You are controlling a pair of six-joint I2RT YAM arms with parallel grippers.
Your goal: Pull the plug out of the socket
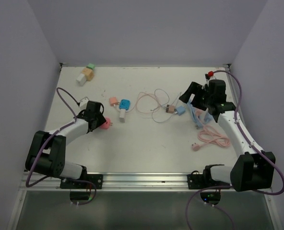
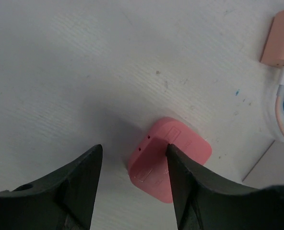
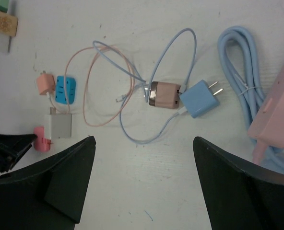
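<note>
Left wrist view alone: left tool (image 2: 134, 148) open, pink plug (image 2: 151, 163) by one finger; right tool (image 3: 144, 139) out of view.

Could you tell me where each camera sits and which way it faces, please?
Top external: above, behind the bases, looking down on the table; left arm and right arm show.
Left wrist: looks down at the pink adapter by the left hand.
Right wrist: looks down past the right hand at the blue plug.
All three share the pink adapter.
</note>
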